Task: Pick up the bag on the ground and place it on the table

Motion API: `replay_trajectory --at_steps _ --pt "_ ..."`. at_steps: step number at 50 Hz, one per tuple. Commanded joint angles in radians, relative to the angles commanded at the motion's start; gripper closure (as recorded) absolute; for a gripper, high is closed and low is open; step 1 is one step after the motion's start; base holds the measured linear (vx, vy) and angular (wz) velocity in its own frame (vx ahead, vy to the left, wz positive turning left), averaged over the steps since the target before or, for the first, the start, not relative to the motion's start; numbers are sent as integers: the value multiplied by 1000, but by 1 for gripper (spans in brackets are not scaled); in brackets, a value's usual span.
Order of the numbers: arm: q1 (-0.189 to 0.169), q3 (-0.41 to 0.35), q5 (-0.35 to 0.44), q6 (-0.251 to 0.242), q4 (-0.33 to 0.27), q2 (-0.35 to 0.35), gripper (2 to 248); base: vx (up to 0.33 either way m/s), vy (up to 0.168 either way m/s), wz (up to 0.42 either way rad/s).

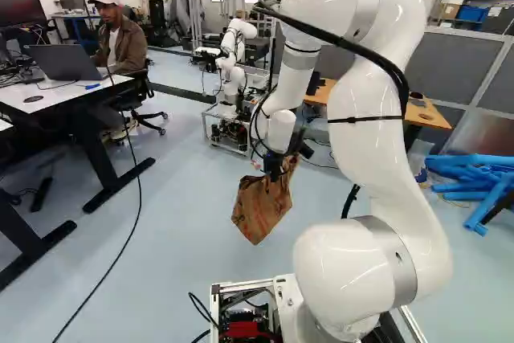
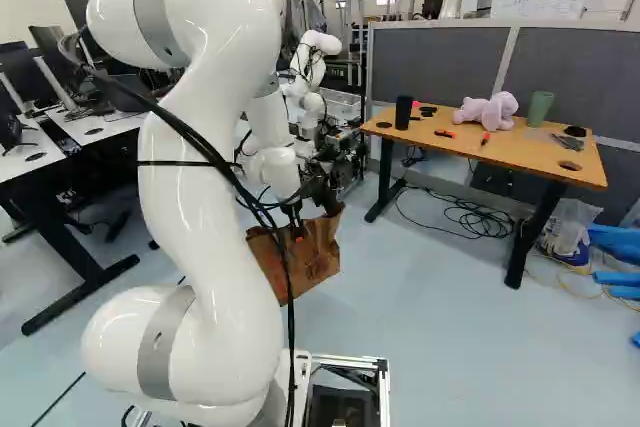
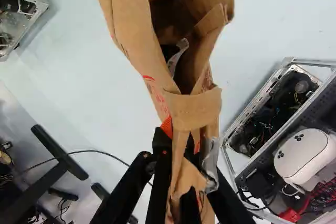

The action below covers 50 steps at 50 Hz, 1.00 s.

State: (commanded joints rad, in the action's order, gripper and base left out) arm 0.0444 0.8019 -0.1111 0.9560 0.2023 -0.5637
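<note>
One brown paper bag with red print [image 1: 263, 208] hangs from the black two-finger gripper [image 1: 277, 168], above the pale blue floor [image 1: 193, 190] and tilted in the left base view. Both fingers close on its gathered paper from two sides; ahead of them in the wrist view the bag's mouth gapes, with a folded paper band and a strip of clear plastic [image 3: 178, 56] in it. Well apart from the bag, at the right of the right base view, stands a wooden-topped table with black legs [image 2: 510, 155]. On its worktop a black cylindrical cup [image 2: 403, 112] stands near the left end, a pink plush toy [image 2: 487, 112] lies near the back edge, and a green tumbler [image 2: 540, 108] stands just beside the toy, towards the right end. A small black disc [image 2: 575, 131] lies near the back right corner and another dark round piece [image 2: 570, 165] near the front right corner. Two small red-and-black markers [image 2: 485, 138] lie between the cup and the toy and by the front of the toy. Beneath the worktop, loops of black cable [image 2: 470, 215] lie on the floor. Another robot, white-armed [image 1: 233, 54], stands beyond the bag, and blue tubes [image 1: 474, 174] are piled at the right of the left base view.
</note>
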Motion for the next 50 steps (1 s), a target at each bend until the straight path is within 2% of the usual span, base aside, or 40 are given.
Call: replay_trajectory --at_steps 50 --pt "-17 53 -138 0 0 120 229 0 0 0"
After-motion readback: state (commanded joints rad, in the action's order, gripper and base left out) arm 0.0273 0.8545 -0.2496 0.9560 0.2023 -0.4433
